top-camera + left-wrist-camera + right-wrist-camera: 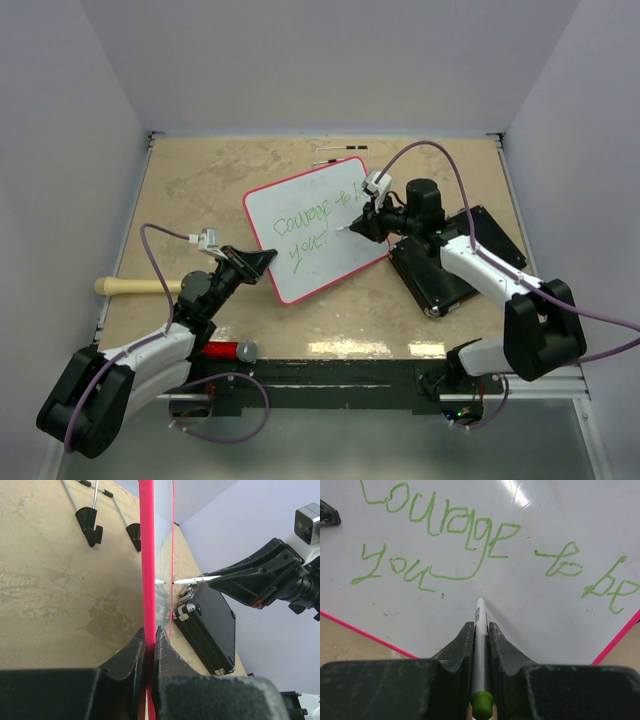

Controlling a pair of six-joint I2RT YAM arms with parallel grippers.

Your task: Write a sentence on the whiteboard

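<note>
Whiteboard (310,225) held tilted off desk (200,180): left fingers (134,652) clenched on rim as brace. Right fingers (462,642) grasp green marker (479,612), tip seemingly touching.

pale lilac walls (330,60) enclose a beige marbled tabletop (200,180) under bright light.

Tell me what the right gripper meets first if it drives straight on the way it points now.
The whiteboard: the right gripper aims its marker at the bare white face beside the dot after "you". The tip looks on or almost on it; depth is unclear.
</note>
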